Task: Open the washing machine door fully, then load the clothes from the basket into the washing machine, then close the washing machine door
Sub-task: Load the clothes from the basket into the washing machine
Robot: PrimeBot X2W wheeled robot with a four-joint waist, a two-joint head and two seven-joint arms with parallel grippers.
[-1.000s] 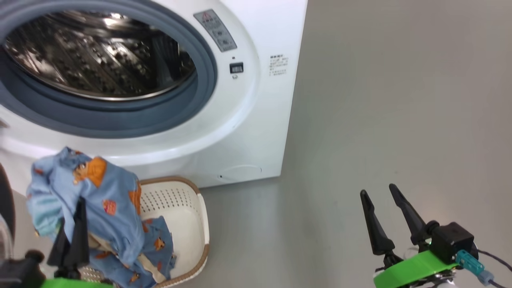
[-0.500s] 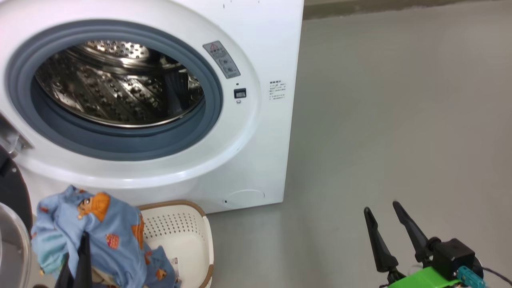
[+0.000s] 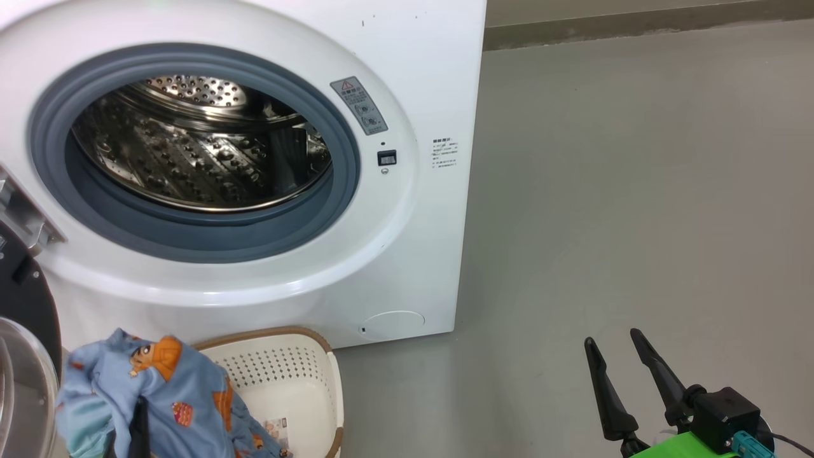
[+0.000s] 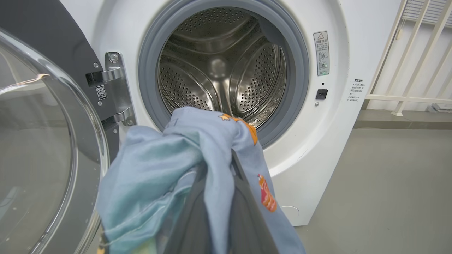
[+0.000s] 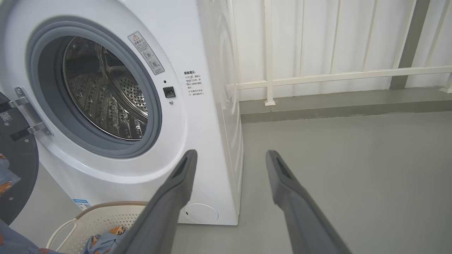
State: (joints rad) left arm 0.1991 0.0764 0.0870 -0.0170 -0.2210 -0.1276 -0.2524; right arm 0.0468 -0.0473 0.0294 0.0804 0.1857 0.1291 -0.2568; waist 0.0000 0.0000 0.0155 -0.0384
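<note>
Head view: left hand (image 3: 137, 423) is pinching the clothes (image 3: 172, 388), holding them up before the washing machine (image 3: 413, 254), below its drum mouth (image 3: 203, 165). The basket (image 3: 318, 381) is sitting at the machine's foot, door (image 3: 25, 318) is hanging open on its left, right hand (image 3: 612, 339) is hovering spread off its right.

Laundry corner: washing machine (image 3: 407, 254), grey floor (image 3: 636, 191), white railing (image 5: 335, 76)

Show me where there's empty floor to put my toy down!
The grey floor right of the washing machine, all around the right gripper, is bare. The drum mouth is open too. It's crowded at lower left: basket, clothes and the open door.
</note>
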